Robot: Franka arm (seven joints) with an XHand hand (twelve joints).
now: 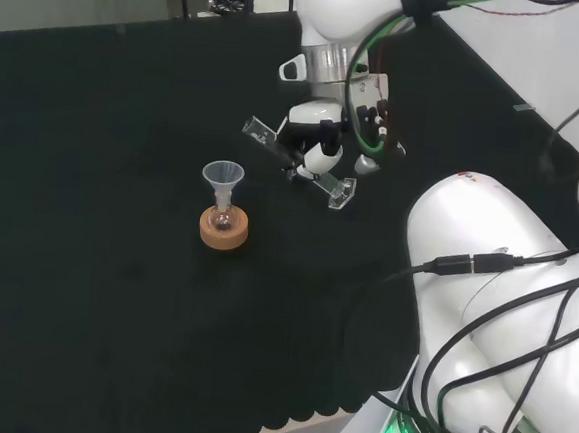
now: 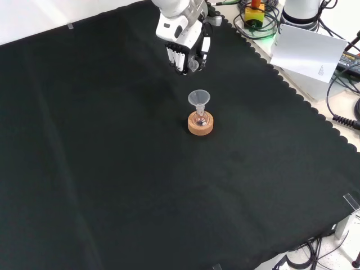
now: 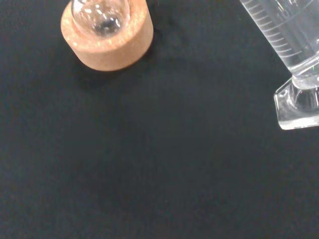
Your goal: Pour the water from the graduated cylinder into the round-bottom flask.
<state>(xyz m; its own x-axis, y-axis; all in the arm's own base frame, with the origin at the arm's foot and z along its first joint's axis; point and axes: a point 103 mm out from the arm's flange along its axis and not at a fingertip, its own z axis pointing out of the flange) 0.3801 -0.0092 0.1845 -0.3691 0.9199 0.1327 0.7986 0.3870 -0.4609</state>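
A small round-bottom flask (image 1: 223,214) stands in a cork ring (image 1: 224,231) with a clear funnel (image 1: 223,177) in its neck. The hand (image 1: 320,141) hovers to the right of it in the head view, fingers curled round a clear graduated cylinder (image 1: 324,182). The cylinder lies steeply tilted, its mouth up and to the left, its foot low and to the right. The mouth sits off to the side of the funnel, above its rim. In the front view the hand (image 2: 185,48) hangs beyond the funnel (image 2: 198,98). The wrist view shows the cylinder's (image 3: 291,40) scale and foot, and the flask (image 3: 99,15) in its ring (image 3: 107,40). Whether the cylinder holds water cannot be told.
Black cloth (image 1: 93,291) covers the bench around the flask. The arm's white links (image 1: 494,293) and cables fill the right of the head view. In the front view, a white sheet (image 2: 309,50) and cables lie past the cloth's scalloped right edge.
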